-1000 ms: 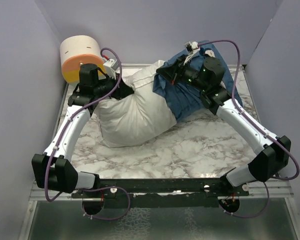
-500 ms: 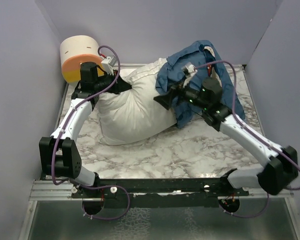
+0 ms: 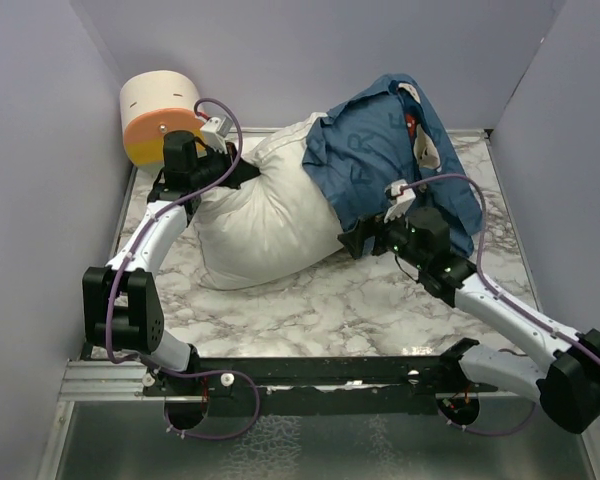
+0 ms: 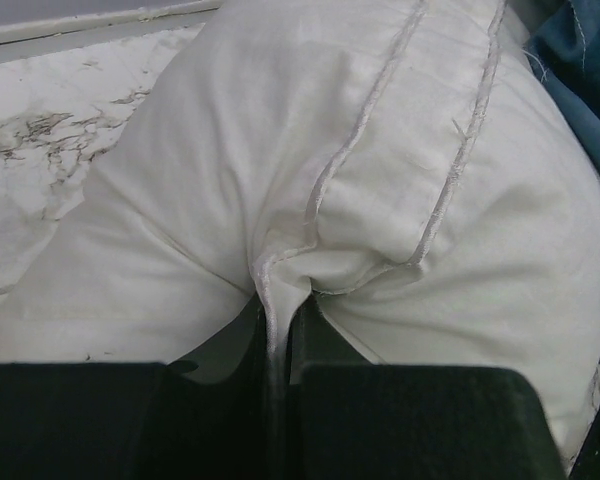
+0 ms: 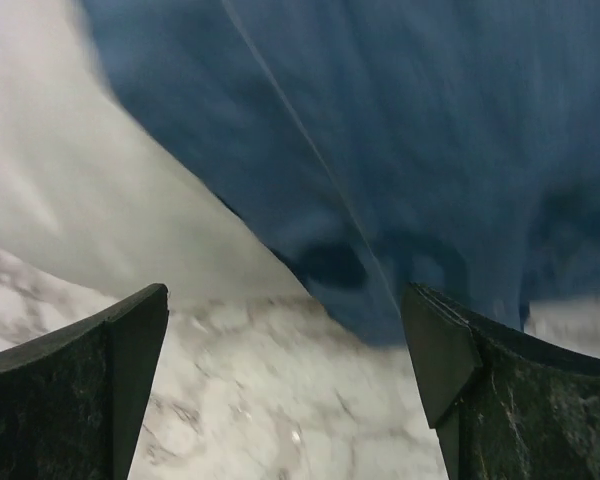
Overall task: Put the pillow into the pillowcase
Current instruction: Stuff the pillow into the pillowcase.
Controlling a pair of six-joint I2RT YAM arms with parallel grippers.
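Arms differ in pose. The left arm rises from its base at 7 o'clock and bends toward 12, its left gripper (image 3: 246, 173) pinching a seamed corner of the pillow (image 3: 265, 220); in its wrist view that corner is squeezed between the 2 fingers (image 4: 230, 410). The right arm stretches low from 5 o'clock toward centre, the right gripper (image 3: 354, 241) spread wide and holding nothing, just at the blue hem. Plump and white, the pillow lies on the marble table (image 3: 380, 300) left of centre. The pillowcase (image 3: 380, 150), blue with darker letters, drapes over its 2 o'clock end.
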